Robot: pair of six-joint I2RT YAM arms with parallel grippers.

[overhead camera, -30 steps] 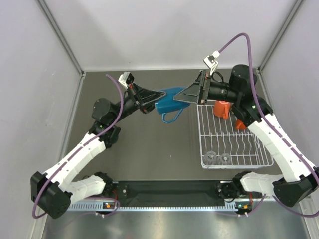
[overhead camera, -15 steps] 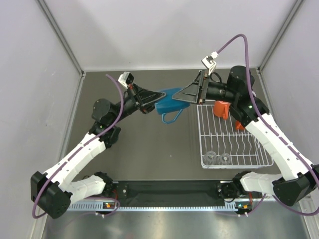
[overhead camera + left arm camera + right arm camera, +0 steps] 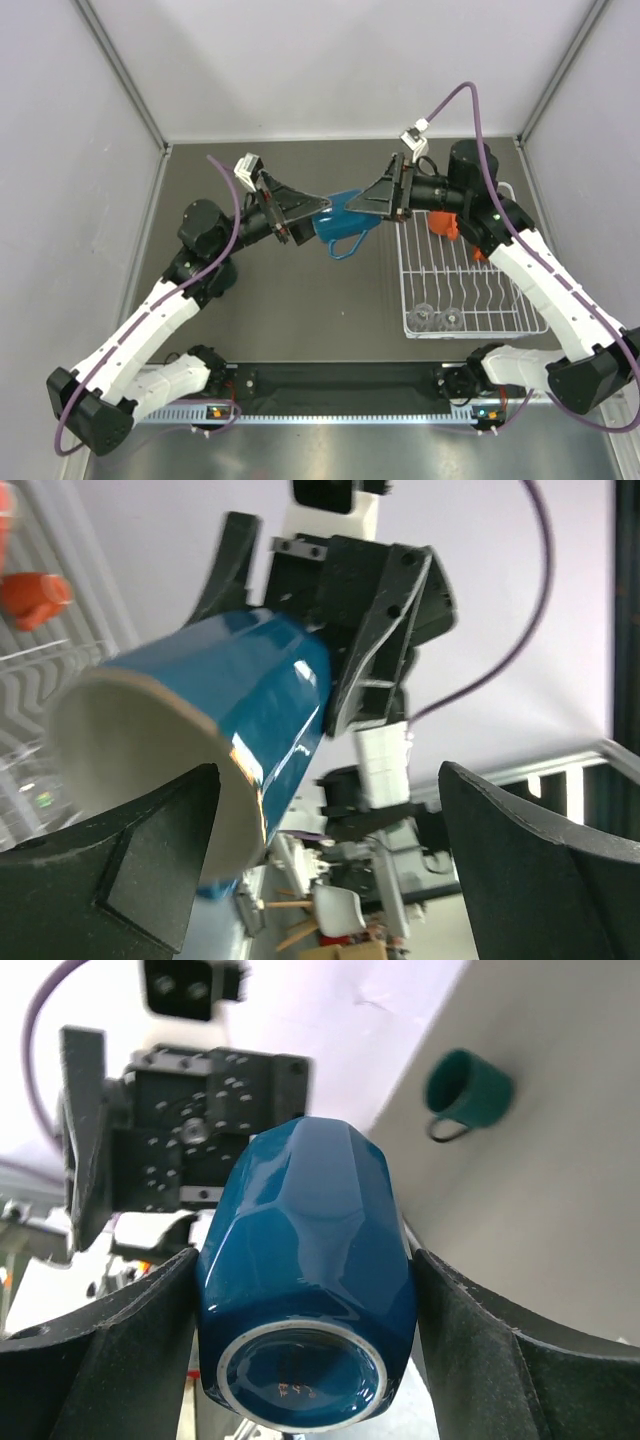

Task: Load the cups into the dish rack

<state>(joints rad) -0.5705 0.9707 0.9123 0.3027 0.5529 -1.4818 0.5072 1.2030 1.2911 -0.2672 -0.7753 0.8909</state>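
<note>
Left fingers (image 3: 130, 880): flung wide apart, where half a second ago pinched tight on the rim of the blue mug (image 3: 345, 214). Right fingers (image 3: 110, 1360): clamped on the flanks of that mug near its base, having closed in on it over the same second. Handover made, then.

Hangs now in mid-air over the bench (image 3: 300, 310), between the two arms, tilted, mouth toward the left arm and base toward the right wrist camera. Just left of the dish rack (image 3: 470, 300), not yet over it. From the left wrist, rim wall still seen between the spread fingers, one of them across the mouth (touching or just clear, cannot tell).

For the task: weight carried by the right arm alone, the arm on the rack's side, so ready for the carry across. Judged next: draw the left arm back clear of the rim first, since a swing with a finger still near the mouth could knock the mug askew in the grip. Smooth glazed facets under the right fingers, so likely slippery; best moved gently.

Already in the rack: orange mug (image 3: 447, 222) at the far end, two clear glasses (image 3: 425, 318) at the near end, with open bars between them for a landing place. Still out on the bench: dark green cup (image 3: 465, 1090), seen clearly only from the right wrist, handle showing. More cups to load after this one, going by that.
</note>
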